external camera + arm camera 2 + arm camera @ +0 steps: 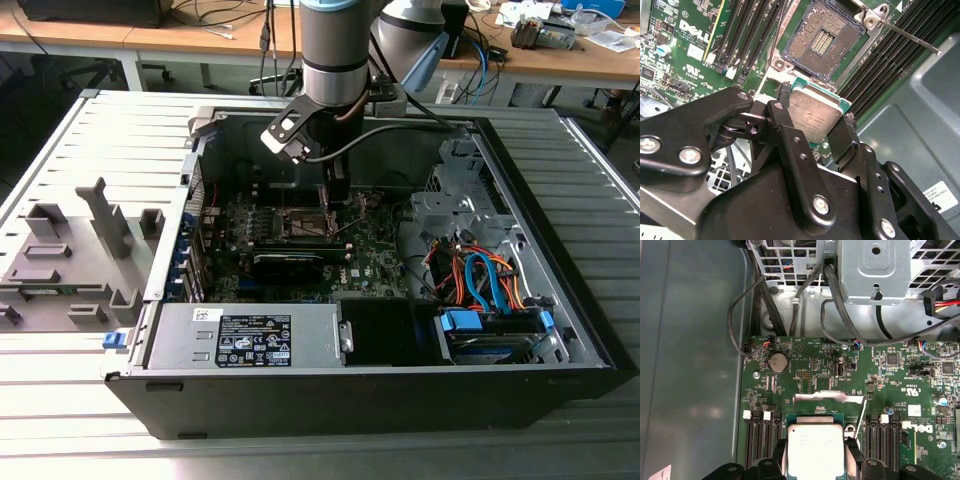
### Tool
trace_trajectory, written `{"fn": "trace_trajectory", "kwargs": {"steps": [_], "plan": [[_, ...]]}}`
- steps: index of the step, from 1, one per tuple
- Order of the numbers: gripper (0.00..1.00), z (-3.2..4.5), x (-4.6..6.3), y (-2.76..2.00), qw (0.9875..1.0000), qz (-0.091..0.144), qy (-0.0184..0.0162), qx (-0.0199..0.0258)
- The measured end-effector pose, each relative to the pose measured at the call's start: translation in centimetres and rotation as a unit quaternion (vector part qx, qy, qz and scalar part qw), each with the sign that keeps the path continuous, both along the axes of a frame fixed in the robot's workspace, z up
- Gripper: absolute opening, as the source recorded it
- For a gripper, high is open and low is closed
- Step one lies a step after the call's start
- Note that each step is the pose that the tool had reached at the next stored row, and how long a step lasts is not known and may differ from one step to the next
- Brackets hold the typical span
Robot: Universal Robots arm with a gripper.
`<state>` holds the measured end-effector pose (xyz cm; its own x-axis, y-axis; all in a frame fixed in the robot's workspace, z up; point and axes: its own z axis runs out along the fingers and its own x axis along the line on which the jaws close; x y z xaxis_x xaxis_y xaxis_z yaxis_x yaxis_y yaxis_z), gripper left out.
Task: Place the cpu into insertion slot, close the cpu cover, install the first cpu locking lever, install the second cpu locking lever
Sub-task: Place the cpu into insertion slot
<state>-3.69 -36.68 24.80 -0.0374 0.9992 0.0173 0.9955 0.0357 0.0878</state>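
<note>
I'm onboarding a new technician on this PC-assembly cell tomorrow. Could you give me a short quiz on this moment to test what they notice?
1. True or false: the cpu already sits in the insertion slot.
2. What is the gripper shut on? A) a screwdriver B) the cpu C) a memory stick
3. In the exterior view, toward which side of the case do the blue and orange cables lie?

Key:
1. False. The insertion slot is bare and the gripper holds the cpu.
2. B.
3. The exterior view's right.
</note>
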Motion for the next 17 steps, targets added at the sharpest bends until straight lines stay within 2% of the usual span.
{"fn": "trace_trajectory", "kwargs": {"steps": [17], "plan": [[0.54, -0.07, -0.47, -0.01, 1.0, 0.0, 0.0, 0.0]]}}
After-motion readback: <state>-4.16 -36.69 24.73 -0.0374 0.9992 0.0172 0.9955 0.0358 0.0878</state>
